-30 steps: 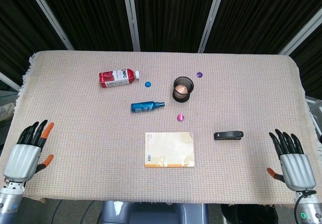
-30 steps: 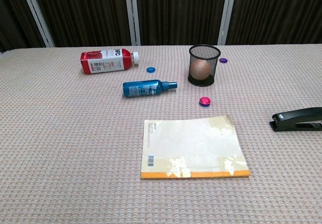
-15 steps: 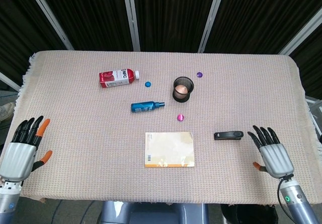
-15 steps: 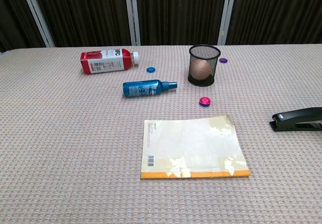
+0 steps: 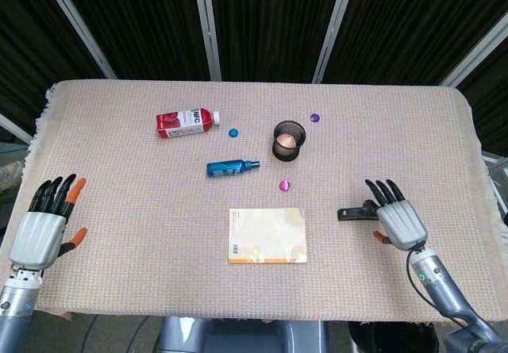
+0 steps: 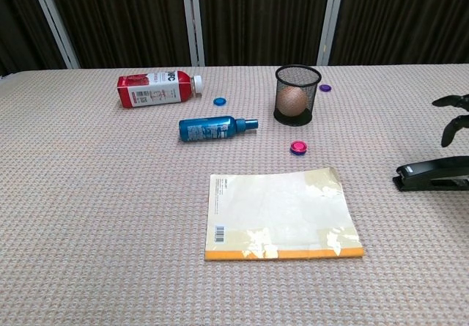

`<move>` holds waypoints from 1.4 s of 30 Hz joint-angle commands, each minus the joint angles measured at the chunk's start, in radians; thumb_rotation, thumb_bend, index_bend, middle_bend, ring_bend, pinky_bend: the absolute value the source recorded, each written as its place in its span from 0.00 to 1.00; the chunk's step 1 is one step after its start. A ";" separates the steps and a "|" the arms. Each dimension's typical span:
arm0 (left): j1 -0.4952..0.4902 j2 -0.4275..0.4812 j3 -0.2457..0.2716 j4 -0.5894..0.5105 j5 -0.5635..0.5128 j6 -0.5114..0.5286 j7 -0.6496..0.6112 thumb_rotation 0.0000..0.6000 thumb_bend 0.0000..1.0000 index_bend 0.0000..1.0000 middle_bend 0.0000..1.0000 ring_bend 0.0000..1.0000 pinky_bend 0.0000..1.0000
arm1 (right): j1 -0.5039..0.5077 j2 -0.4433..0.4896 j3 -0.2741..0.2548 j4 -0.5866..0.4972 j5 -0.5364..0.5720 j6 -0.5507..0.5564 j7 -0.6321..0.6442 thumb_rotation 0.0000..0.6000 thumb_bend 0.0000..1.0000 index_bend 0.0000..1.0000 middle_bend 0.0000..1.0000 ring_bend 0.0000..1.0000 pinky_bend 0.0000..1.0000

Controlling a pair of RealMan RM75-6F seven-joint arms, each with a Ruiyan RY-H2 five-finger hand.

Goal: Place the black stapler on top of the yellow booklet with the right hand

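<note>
The black stapler (image 5: 354, 212) (image 6: 431, 173) lies flat on the cloth, right of the yellow booklet (image 5: 267, 235) (image 6: 279, 212). My right hand (image 5: 397, 216) hovers over the stapler's right end with fingers spread, holding nothing; only its dark fingertips (image 6: 453, 113) show at the chest view's right edge, above the stapler. My left hand (image 5: 46, 226) hovers open at the table's left front corner, far from both objects.
A red bottle (image 5: 186, 121) and a blue bottle (image 5: 232, 166) lie at the back left. A black mesh cup (image 5: 288, 140) holds a ball. Small discs lie nearby: blue (image 5: 233, 132), purple (image 5: 314, 118), pink (image 5: 284, 185).
My right hand has moved left and forward from the table's right front corner to over the stapler's right end. The left hand shifted slightly. The stapler and booklet have not moved.
</note>
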 commanded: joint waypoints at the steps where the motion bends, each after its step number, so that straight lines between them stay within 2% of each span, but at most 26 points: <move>1: 0.000 0.003 0.000 -0.001 -0.002 0.000 -0.004 1.00 0.24 0.00 0.00 0.00 0.08 | 0.034 -0.035 0.002 0.042 0.021 -0.054 0.004 1.00 0.13 0.33 0.00 0.00 0.00; 13: 0.000 0.008 0.005 -0.003 -0.011 0.001 -0.006 1.00 0.24 0.00 0.00 0.00 0.08 | 0.097 -0.103 -0.005 0.157 0.034 -0.110 0.085 1.00 0.14 0.33 0.00 0.00 0.00; 15: 0.000 0.008 0.006 -0.003 -0.011 0.000 -0.005 1.00 0.24 0.00 0.00 0.00 0.08 | 0.103 -0.105 -0.007 0.165 0.032 -0.112 0.089 1.00 0.16 0.35 0.00 0.00 0.00; 21: -0.003 0.004 0.008 -0.006 -0.022 -0.010 0.011 1.00 0.24 0.00 0.00 0.00 0.08 | 0.115 -0.116 -0.014 0.203 0.035 -0.115 0.125 1.00 0.23 0.49 0.05 0.00 0.00; 28: -0.006 -0.002 0.014 -0.011 -0.024 -0.016 0.035 1.00 0.25 0.00 0.00 0.00 0.08 | 0.121 -0.137 -0.028 0.260 0.031 -0.107 0.158 1.00 0.26 0.54 0.08 0.00 0.00; 32: -0.007 0.000 0.014 -0.015 -0.027 -0.018 0.036 1.00 0.25 0.00 0.00 0.00 0.08 | 0.123 -0.145 -0.033 0.284 0.029 -0.098 0.183 1.00 0.33 0.59 0.11 0.00 0.00; 38: -0.007 0.004 0.017 -0.019 -0.018 -0.012 0.028 1.00 0.25 0.00 0.00 0.00 0.08 | 0.112 -0.137 -0.043 0.262 0.023 -0.063 0.154 1.00 0.36 0.61 0.12 0.00 0.00; 42: -0.010 0.010 0.020 -0.021 -0.001 -0.006 0.012 1.00 0.25 0.00 0.00 0.00 0.08 | 0.095 -0.108 -0.039 0.174 0.030 -0.028 0.065 1.00 0.36 0.61 0.12 0.00 0.00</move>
